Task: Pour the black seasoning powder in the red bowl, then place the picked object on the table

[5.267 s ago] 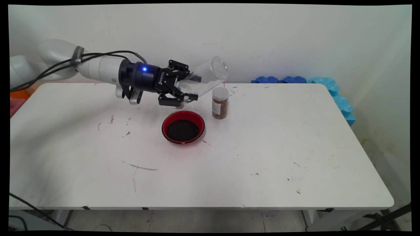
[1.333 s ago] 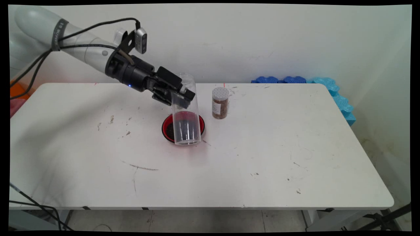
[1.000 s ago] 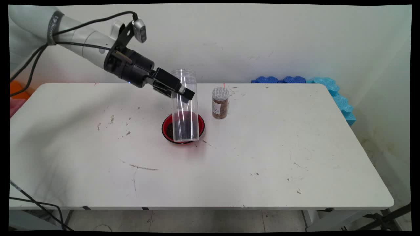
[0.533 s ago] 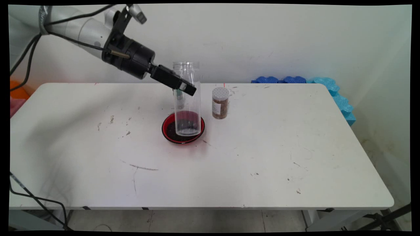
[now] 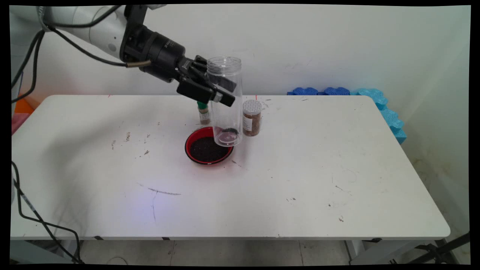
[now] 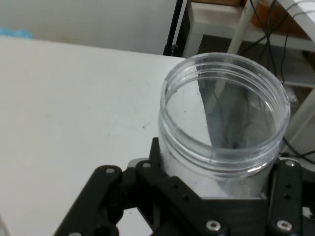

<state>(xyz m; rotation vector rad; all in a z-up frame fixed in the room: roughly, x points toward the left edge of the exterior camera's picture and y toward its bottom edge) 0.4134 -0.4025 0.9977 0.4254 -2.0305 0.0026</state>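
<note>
Gripper (image 5: 219, 90) was clamped on the upright clear jar (image 5: 226, 101), held up over the red bowl (image 5: 209, 150); any slip could've knocked the spice jar (image 5: 251, 117) just beyond it.

Jar tilt: the clear jar (image 5: 225, 101), tipped on its side with its mouth down toward the red bowl five seconds ago, now hangs upright, mouth up.
Jar place: in the last second it rose from in front of the red bowl (image 5: 209, 150) and shifted right; its base now shows over the bowl's far right rim.
Pincer (image 5: 221, 93): carried up and right with the jar, its wrist turned.
</note>
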